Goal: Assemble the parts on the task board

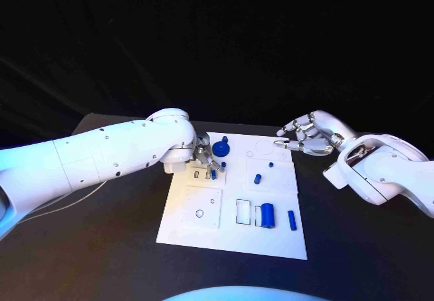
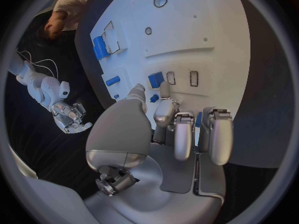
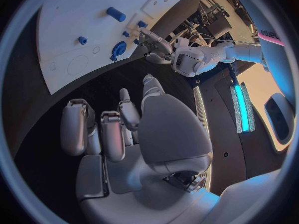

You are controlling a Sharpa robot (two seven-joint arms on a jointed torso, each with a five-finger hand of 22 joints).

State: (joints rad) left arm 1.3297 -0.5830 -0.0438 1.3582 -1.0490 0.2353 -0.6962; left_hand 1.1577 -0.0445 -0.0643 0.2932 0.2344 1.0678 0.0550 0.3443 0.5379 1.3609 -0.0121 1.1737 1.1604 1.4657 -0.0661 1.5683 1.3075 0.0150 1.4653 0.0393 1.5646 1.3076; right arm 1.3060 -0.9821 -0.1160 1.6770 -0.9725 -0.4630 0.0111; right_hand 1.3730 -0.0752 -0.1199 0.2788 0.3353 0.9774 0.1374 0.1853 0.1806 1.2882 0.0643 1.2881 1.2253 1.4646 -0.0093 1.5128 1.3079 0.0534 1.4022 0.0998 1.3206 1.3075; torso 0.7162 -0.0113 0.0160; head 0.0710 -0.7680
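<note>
The white task board (image 1: 237, 235) lies in the middle of the table. My left hand (image 1: 206, 160) hangs over the board's far left part, fingers pointing down next to a round blue part (image 1: 221, 148). In the left wrist view its thumb and forefinger (image 2: 165, 107) stand on either side of a small blue piece (image 2: 154, 98), closing on it. A blue block (image 2: 156, 79) sits by two slot outlines. A blue cylinder (image 1: 268, 215), a thin peg (image 1: 291, 219) and a short peg (image 1: 257, 179) lie on the board. My right hand (image 1: 307, 138) is empty, fingers loosely bent, off the far right corner.
Black table (image 1: 108, 251) surrounds the board on all sides. A thin cable (image 1: 63, 200) trails under my left arm. Recessed outlines mark the board: a ring (image 1: 199, 213) near the left side and a large circle (image 1: 267, 148) at the far right.
</note>
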